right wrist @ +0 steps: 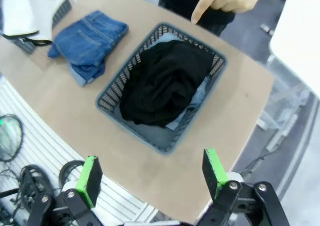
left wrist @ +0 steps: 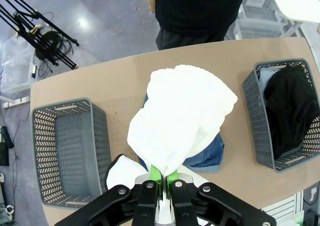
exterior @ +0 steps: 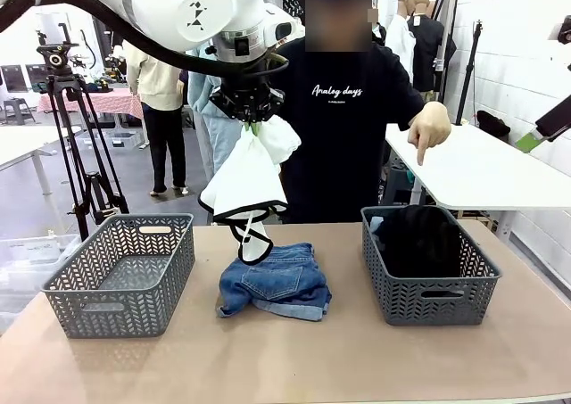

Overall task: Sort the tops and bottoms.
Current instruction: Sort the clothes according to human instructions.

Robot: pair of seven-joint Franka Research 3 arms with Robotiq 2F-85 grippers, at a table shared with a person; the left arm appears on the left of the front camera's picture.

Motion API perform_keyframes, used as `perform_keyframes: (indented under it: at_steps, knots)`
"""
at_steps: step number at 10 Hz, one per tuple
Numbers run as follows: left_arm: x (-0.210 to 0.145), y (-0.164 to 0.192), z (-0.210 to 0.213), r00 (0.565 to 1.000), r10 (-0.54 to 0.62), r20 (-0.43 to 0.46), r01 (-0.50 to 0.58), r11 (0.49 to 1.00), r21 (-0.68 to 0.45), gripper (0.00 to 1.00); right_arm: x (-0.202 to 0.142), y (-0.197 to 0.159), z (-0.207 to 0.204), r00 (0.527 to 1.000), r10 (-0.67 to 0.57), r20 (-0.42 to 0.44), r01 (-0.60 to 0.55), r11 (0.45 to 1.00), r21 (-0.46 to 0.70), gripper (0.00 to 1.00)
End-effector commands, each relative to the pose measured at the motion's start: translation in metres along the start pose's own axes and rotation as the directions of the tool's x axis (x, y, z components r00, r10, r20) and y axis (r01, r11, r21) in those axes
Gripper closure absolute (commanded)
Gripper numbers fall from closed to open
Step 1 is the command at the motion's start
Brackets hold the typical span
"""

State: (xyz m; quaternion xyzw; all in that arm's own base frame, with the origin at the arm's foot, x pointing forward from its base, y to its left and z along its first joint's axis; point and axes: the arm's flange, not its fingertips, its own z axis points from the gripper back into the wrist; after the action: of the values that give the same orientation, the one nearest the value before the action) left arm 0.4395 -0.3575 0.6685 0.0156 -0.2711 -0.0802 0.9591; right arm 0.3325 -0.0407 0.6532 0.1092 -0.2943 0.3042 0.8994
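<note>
The left gripper (exterior: pixel 252 123) is clamped on the white top (exterior: pixel 245 179), which hangs from it above the denim shorts (exterior: pixel 277 282). The shorts lie mid-table between the left basket (exterior: pixel 174 266) and the right basket (exterior: pixel 385 284). The right gripper (right wrist: pixel 152 172), jaws wide and empty, hovers off to the right of the right basket, which holds the black top (exterior: pixel 417 239).

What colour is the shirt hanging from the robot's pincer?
The top is white, with black trim along its lower edge. The front view shows it best.
</note>
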Motion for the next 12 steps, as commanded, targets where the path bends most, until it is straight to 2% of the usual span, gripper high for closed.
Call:
perform_keyframes:
  at_steps: [1,3,5,6,7,10,11,12]
  knots:
    - [0.012,-0.027,0.011,0.999,-0.009,0.051,0.012,0.997,-0.071,1.00,0.002,0.004,0.012,1.000,0.012,0.012,-0.012,1.000,-0.016,0.00]
    - [0.033,-0.075,0.036,0.992,-0.027,0.122,0.051,0.979,-0.196,1.00,0.002,0.004,0.012,1.000,0.012,0.012,-0.012,1.000,-0.016,0.00]
    - [0.043,-0.098,0.054,0.983,-0.011,0.183,0.061,0.962,-0.266,1.00,0.002,0.004,0.012,1.000,0.012,0.012,-0.012,1.000,-0.016,0.00]
    - [0.042,-0.097,0.054,0.988,-0.011,0.152,0.049,0.968,-0.248,1.00,0.002,0.004,0.012,1.000,0.012,0.012,-0.012,1.000,-0.016,0.00]
    - [0.028,-0.090,0.055,0.987,-0.033,0.155,0.071,0.967,-0.245,1.00,0.002,0.004,0.012,1.000,0.012,0.012,-0.012,1.000,-0.016,0.00]
    - [0.028,-0.090,0.055,0.987,-0.033,0.155,0.071,0.967,-0.245,1.00,0.002,0.004,0.012,1.000,0.012,0.012,-0.012,1.000,-0.016,0.00]
    - [0.032,-0.097,0.052,0.988,-0.035,0.151,0.074,0.962,-0.261,1.00,0.002,0.004,0.012,1.000,0.012,0.012,-0.012,1.000,-0.016,0.00]
    - [0.038,-0.121,0.044,0.980,-0.096,0.174,0.148,0.937,-0.318,1.00,0.002,0.004,0.012,1.000,0.012,0.012,-0.012,1.000,-0.016,0.00]
